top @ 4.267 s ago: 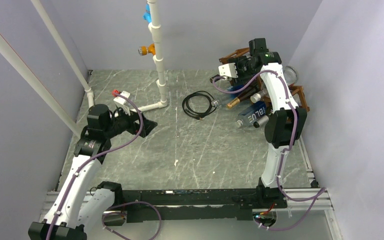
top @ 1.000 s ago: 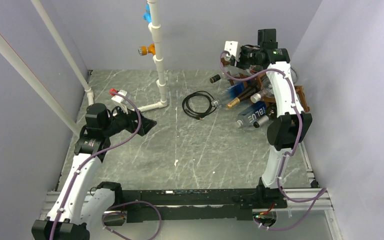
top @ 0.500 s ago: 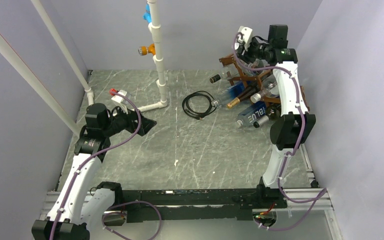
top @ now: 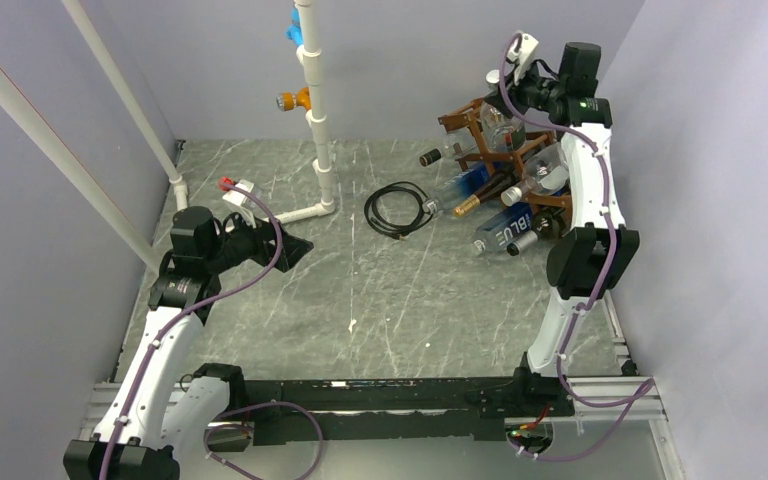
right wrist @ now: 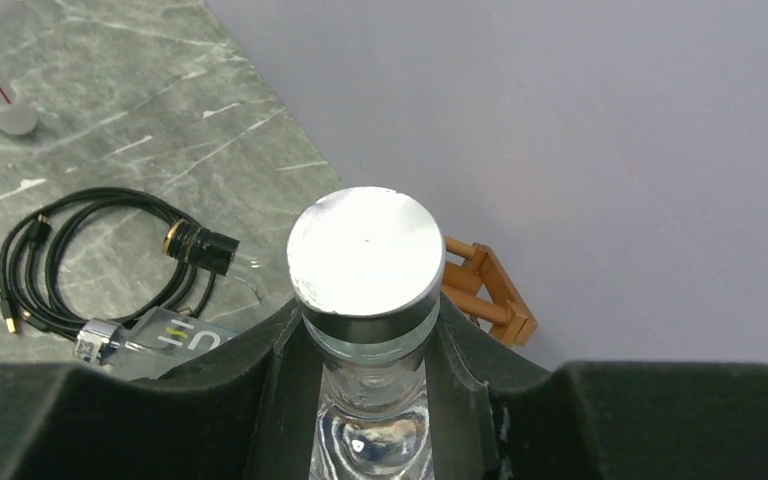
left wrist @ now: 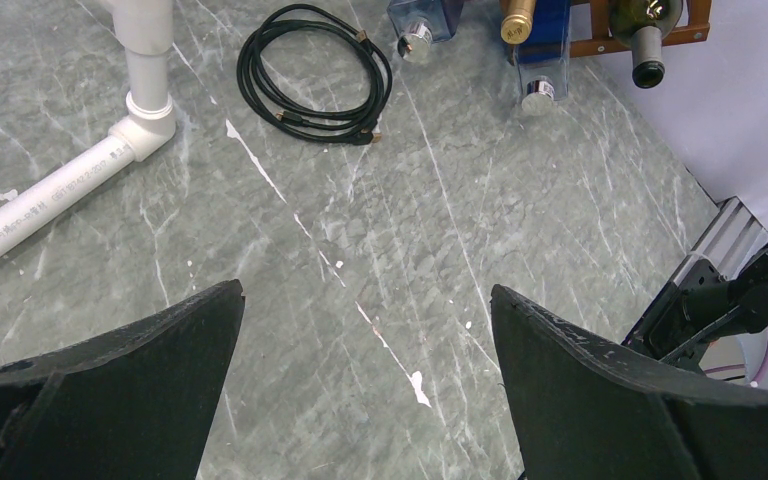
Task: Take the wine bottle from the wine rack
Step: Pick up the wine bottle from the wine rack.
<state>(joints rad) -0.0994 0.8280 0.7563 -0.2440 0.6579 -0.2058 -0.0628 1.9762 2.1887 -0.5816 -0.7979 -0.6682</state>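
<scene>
Nearest you, your left hand (left wrist: 367, 290) stayed spread wide and empty over the bench (top: 360, 300), unmoved. Farther back, your right hand (right wrist: 365, 335) was clamped on the neck of the clear, silver-capped wine bottle (right wrist: 365, 255). Within the last second it had risen and swung toward the back corner above the wine rack (top: 475, 125). The lift looked under way, but I could not tell whether the base had cleared the frame.

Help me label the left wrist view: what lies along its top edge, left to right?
White PVC pipe → coiled black cable → silver-capped blue bottle → gold-topped bottle → dark-necked bottle in the wine rack.
</scene>
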